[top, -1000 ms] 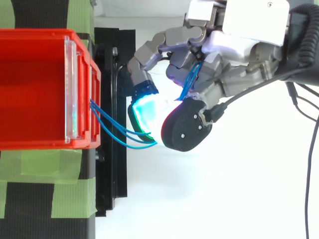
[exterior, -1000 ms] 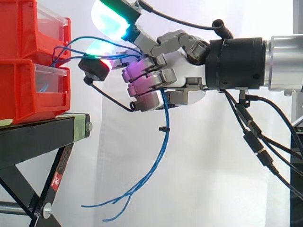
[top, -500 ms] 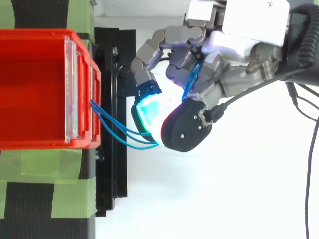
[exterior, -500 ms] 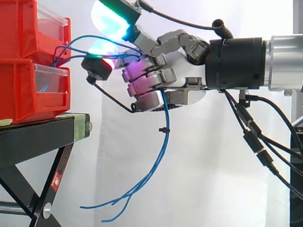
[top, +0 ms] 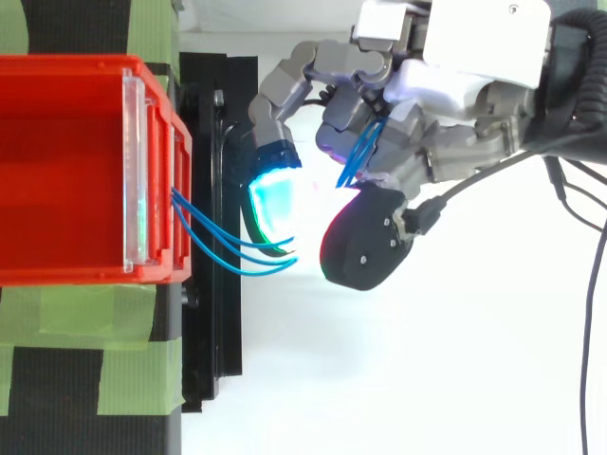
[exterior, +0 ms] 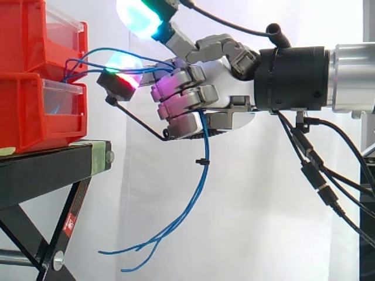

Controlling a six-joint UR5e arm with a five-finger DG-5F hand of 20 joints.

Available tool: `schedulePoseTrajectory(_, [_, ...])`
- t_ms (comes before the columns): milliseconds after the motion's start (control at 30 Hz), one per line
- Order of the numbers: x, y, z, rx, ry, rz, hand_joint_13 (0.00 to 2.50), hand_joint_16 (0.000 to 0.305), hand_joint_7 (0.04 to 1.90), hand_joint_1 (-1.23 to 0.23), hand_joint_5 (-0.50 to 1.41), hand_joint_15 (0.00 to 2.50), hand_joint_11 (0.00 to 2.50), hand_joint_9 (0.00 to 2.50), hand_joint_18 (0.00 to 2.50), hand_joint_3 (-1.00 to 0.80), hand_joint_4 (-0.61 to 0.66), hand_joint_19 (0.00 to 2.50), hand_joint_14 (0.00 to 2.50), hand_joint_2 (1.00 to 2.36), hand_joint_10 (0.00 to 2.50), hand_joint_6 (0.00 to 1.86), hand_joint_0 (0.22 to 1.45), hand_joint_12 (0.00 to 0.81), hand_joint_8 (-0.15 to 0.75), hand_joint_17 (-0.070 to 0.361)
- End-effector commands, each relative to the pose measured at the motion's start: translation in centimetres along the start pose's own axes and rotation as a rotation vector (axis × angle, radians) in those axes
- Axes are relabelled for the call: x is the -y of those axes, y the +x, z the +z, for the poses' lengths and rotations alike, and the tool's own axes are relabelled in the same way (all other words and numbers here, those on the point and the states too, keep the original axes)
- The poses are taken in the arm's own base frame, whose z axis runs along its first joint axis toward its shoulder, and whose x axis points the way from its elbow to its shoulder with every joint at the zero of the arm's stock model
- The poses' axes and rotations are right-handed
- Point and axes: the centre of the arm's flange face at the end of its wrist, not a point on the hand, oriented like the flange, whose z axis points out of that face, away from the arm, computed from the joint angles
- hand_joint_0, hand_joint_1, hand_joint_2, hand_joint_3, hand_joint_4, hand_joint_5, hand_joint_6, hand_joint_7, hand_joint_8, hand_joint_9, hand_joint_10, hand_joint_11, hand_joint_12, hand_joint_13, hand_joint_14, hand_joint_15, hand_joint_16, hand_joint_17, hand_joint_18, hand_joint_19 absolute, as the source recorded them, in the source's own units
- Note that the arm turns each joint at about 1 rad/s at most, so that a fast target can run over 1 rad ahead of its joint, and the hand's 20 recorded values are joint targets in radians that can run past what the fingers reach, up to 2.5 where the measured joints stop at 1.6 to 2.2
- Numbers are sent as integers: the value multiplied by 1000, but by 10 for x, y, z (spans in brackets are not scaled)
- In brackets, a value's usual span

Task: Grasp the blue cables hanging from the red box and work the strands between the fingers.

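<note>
1. Thin, glossy blue cables (exterior: 206,143) loop out of the lower of two stacked red plastic bins (exterior: 23,111), then hang in loose, curved ends.
2. Robot hand (exterior: 220,88): its grey segmented fingers are curled round the strands, clamping them.

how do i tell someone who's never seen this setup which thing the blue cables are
Find the stacked red plastic bins on the black stand, left in the side view. The thin blue cables leave their front, cross to the robot's hand, pass through its curled fingers and hang below in loose ends. Nothing else is thin, bright blue and cinched by a small black tie.
</note>
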Motion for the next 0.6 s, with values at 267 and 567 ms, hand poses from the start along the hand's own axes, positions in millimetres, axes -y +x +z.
schedulePoseTrajectory(267, [0, 0, 0, 0, 0, 1, 1750, 228, 985, -725, -168, 1545, 2500, 1311, 2460, -590, 224, 843, 2500, 1012, 2500, 1173, 753, 598, 481, 171])
schedulePoseTrajectory(567, [0, 0, 0, 0, 0, 0, 1750, 228, 936, -734, -238, 1545, 2500, 1311, 2460, -1000, 237, 843, 2500, 1000, 2500, 1266, 724, 598, 481, 171])
